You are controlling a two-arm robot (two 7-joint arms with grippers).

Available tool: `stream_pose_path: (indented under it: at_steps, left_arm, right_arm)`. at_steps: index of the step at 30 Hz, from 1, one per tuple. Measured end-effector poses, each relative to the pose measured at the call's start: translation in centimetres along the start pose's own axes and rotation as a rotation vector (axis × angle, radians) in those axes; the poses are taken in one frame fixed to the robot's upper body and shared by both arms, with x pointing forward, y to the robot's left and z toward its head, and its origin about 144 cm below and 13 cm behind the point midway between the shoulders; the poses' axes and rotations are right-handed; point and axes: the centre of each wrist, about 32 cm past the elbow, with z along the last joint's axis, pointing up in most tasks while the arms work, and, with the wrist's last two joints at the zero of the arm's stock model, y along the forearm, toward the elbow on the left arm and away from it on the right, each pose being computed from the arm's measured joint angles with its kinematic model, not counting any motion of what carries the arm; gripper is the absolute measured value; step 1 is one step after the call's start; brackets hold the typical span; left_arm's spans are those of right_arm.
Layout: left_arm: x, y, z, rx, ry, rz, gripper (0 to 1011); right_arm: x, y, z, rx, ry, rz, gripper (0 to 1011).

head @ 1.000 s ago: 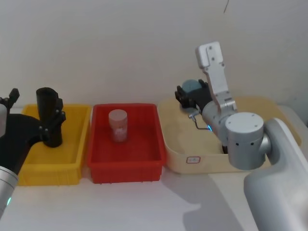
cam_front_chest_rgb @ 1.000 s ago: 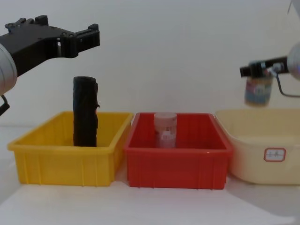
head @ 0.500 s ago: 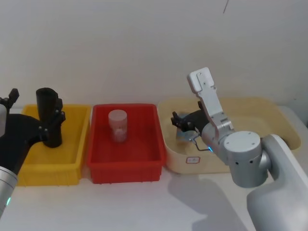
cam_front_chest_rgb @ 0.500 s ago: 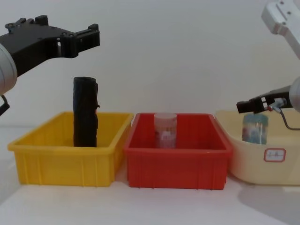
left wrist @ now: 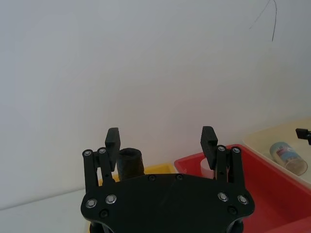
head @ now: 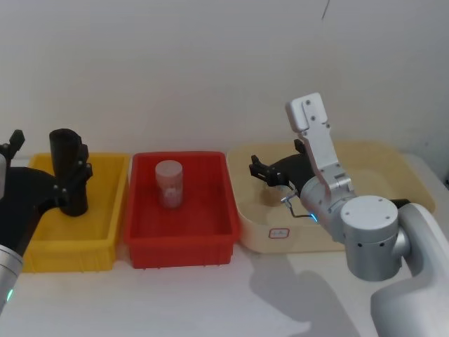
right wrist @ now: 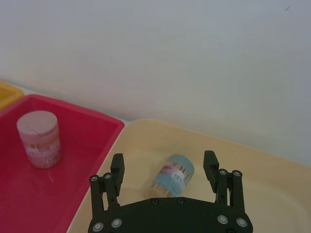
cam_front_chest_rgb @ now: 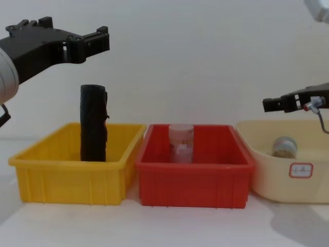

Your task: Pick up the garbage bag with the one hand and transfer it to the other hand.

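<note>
The garbage bag (cam_front_chest_rgb: 93,123), a tall black crinkled roll, stands upright in the far part of the yellow bin (cam_front_chest_rgb: 72,177) at the left of the tabletop (cam_front_chest_rgb: 164,224); its top rises well above the bin's rim. The left gripper (cam_front_chest_rgb: 97,42) hovers above and slightly left of the roll, apart from it, with its two black fingers (left wrist: 112,141) spread wide and nothing between them; in the left wrist view the roll's top (left wrist: 129,162) shows just beyond the left finger. Immediately right of the yellow bin sits the red bin (cam_front_chest_rgb: 193,175), holding an upright pinkish canister (cam_front_chest_rgb: 181,142) near its middle. Farther right lies the cream tub (cam_front_chest_rgb: 293,180), marked on its near wall by a small red-bordered label (cam_front_chest_rgb: 300,169). A blue-capped jar (right wrist: 171,175) lies on its side inside the tub. The right gripper (right wrist: 164,167) hangs above the tub's left portion, over the jar but apart from it, its fingers likewise spread and empty.
</note>
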Motion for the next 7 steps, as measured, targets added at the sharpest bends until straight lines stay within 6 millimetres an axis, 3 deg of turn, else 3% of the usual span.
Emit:
stream_pose_path:
  at_steps: [7]
  left_arm:
    - [0.0, 0.0, 0.0, 0.0, 0.0, 0.0, 1000]
  right_arm:
    - [0.14, -0.74, 0.34, 0.029, 0.018, -0.001, 1000]
